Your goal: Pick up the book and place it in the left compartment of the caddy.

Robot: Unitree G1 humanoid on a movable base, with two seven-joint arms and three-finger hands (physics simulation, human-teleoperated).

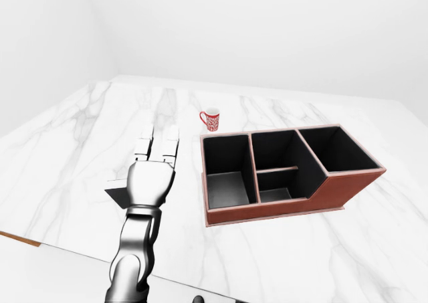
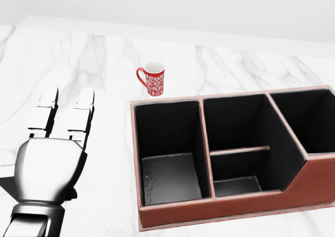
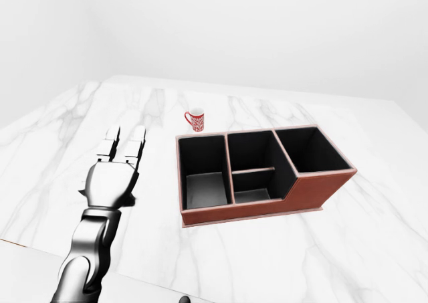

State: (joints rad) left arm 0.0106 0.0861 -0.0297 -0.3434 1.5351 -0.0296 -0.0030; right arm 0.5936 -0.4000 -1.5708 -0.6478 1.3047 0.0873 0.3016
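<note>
My left hand hovers flat and open to the left of the caddy, fingers stretched toward the top of the head view. Under its palm a thin dark flat thing, probably the book, lies on the marble, with only a corner showing. The hand hides the rest of it, and I cannot tell whether the palm touches it. The red-brown caddy has black insides, and its left compartment holds nothing. My right hand is out of view.
A red patterned mug stands just above the caddy's upper left corner. The white marble counter runs far to the left. Its near edge passes under my forearm.
</note>
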